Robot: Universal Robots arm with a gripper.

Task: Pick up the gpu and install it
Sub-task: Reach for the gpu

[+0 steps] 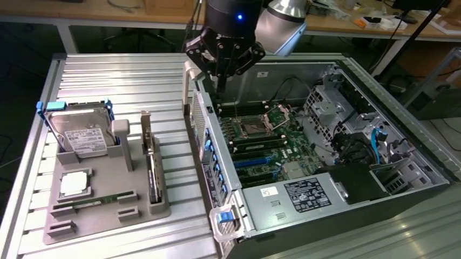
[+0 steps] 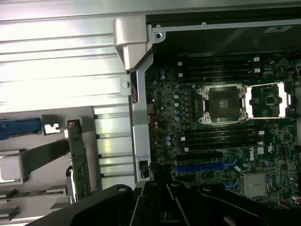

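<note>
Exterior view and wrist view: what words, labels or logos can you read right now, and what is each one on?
"DELL", probably: white logo on the motherboard, seen sideways.
Hard drive label: print too small to read.
Power supply label: print too small to read.
White sticker beside it: too small to read.

Upright gpu (image 1: 153,164) in holder (image 1: 108,181), beside case (image 1: 288,75)

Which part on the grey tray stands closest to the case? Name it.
The gpu, the thin card on edge along the tray side facing the case; the hard drive, chip and memory stick sit farther toward the exterior view's left.
</note>
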